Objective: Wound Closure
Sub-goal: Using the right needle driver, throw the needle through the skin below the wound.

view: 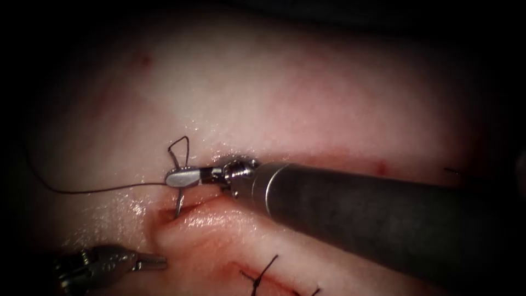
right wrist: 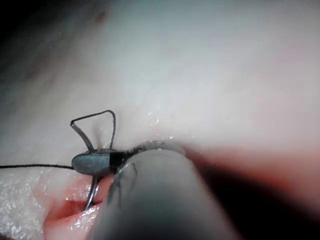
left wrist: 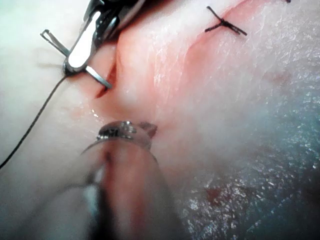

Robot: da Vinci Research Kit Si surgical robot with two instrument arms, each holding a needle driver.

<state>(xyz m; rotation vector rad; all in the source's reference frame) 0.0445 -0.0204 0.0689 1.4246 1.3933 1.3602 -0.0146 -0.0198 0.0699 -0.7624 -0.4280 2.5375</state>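
My right tool (view: 181, 176) reaches in from the right with its jaws shut on the curved needle (view: 178, 203), gripping it near mid-curve. This is at the left end of the open cut (view: 219, 207) in the tissue (view: 307, 93). The needle's tip points down at the cut's edge (left wrist: 107, 84); I cannot tell whether it has entered. Dark thread (view: 87, 192) loops from the needle's tail (right wrist: 75, 125) and trails off left. My left tool (view: 149, 263) sits low on the left, jaws shut and holding nothing, a short way below the needle.
Dark knotted stitches (view: 263, 274) close the cut's lower right stretch, also seen as a stitch (left wrist: 225, 25) beyond the right tool (left wrist: 80, 50). Red fluid wets the cut's lips (right wrist: 65, 212). The right tool's thick shaft (view: 383, 214) crosses over the tissue.
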